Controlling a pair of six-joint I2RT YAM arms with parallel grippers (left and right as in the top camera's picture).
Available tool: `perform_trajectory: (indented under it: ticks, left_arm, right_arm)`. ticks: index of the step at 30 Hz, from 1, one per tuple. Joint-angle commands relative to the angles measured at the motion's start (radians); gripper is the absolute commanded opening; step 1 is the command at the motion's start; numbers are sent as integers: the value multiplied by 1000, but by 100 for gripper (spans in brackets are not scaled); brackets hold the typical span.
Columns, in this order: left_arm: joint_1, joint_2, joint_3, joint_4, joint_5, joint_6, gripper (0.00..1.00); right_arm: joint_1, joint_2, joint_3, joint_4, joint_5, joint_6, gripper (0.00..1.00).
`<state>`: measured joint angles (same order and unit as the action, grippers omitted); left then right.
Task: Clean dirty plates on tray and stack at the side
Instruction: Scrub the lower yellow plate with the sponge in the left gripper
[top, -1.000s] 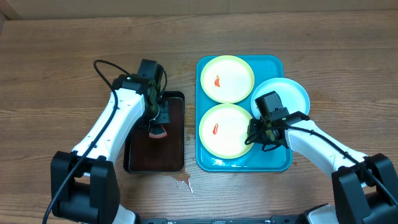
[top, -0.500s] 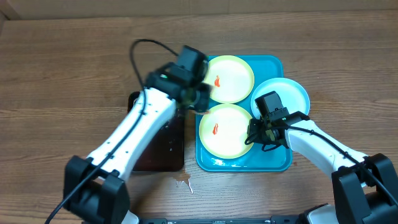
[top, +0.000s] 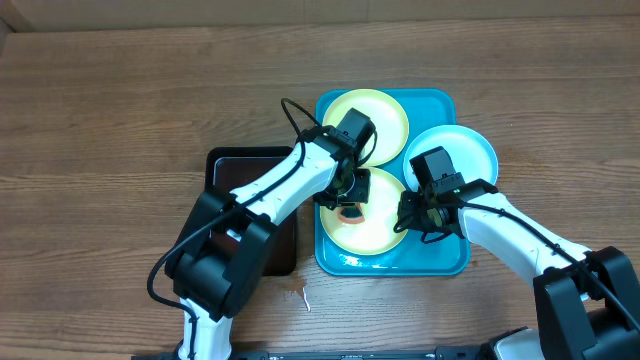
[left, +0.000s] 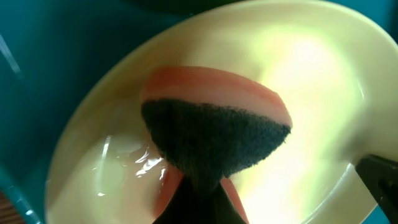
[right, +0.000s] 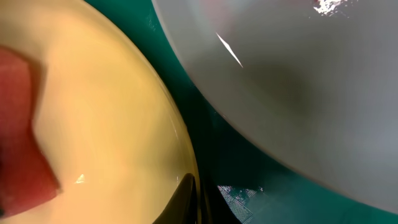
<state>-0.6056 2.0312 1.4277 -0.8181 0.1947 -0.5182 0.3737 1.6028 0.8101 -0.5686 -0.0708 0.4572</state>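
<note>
Left gripper (top: 347, 203) is clamped on a sponge (left: 214, 134), dark scouring face up, and presses it onto the near plate (top: 378, 228), the yellow-green one at the front of the tray (top: 440, 262). My left wrist camera shows a wet sheen on the plate around the sponge. Any red smear there is hidden beneath it.

At that plate's right rim sits the right gripper (top: 412, 216). Only a sliver of dark finger shows at the rim in its wrist camera. I cannot tell whether it pinches the plate or merely rests against it, though I judge it is there to steady the plate.

Further back on the right, the pale plate (top: 462, 150) lies partly over the tray's edge, and I see no mark on it. The far plate (top: 385, 110) sits in the back left corner, its near side covered by my left arm, so I cannot check it for a smear.

A black tray (top: 232, 168) lies on the bench (top: 100, 120) left of the turquoise one.

By my reading, the job is early. One plate is being scrubbed, all three lie on the tray, and nothing is stacked at the side yet.
</note>
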Motion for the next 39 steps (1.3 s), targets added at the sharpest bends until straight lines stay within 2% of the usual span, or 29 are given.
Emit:
perform_trajectory:
  ticks: [1, 10, 12, 15, 18, 26, 29, 33, 39]
  left_arm:
    - [23, 0, 7, -41, -124, -46, 4]
    - [29, 0, 21, -120, -258, -29, 4]
    - [29, 0, 23, -119, -251, -16, 4]
    - [25, 0, 23, -80, -130, 56, 4]
    - [10, 11, 21, -17, 50, 102, 4]
    - [-37, 106, 21, 60, 304, 105, 4]
    - [-35, 113, 22, 56, 323, 103, 4]
    - [-32, 82, 38, 13, 279, 107, 4]
    - [-27, 54, 104, -183, -66, 87, 4]
  right_arm:
    - [-3, 17, -7, -5, 24, -13, 4]
    - [-3, 17, -7, -15, 24, -13, 4]
    - [-3, 17, -7, -16, 24, -13, 4]
    - [-3, 17, -7, -16, 24, -13, 4]
    - [-3, 17, -7, -16, 24, -13, 4]
    - [-3, 17, -7, -24, 24, -13, 4]
    - [-3, 17, -7, -27, 24, -13, 4]
    - [-3, 17, -7, -28, 24, -13, 4]
    - [-3, 17, -7, -27, 24, -13, 4]
